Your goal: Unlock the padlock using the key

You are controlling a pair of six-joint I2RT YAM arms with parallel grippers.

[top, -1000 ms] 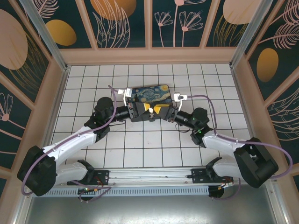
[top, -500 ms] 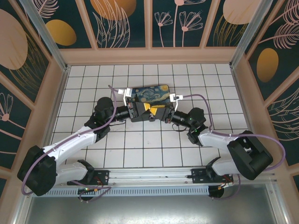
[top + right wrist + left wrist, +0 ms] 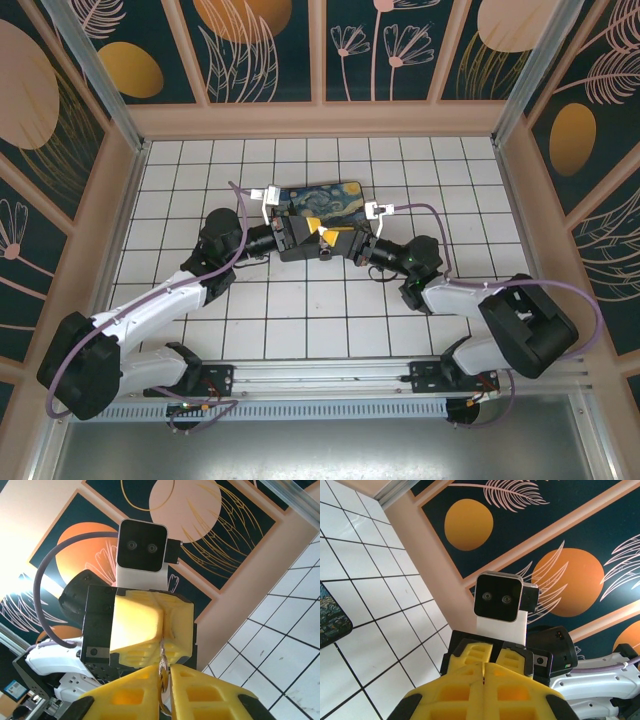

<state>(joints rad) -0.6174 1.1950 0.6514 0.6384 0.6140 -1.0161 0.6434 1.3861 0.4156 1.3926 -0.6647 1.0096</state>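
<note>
Right gripper had slid closer to the left gripper, both just before the painted box. Its fingers pinched a thin metal piece, key or padlock shackle unclear. Left gripper was clenched, contents hidden.
</note>
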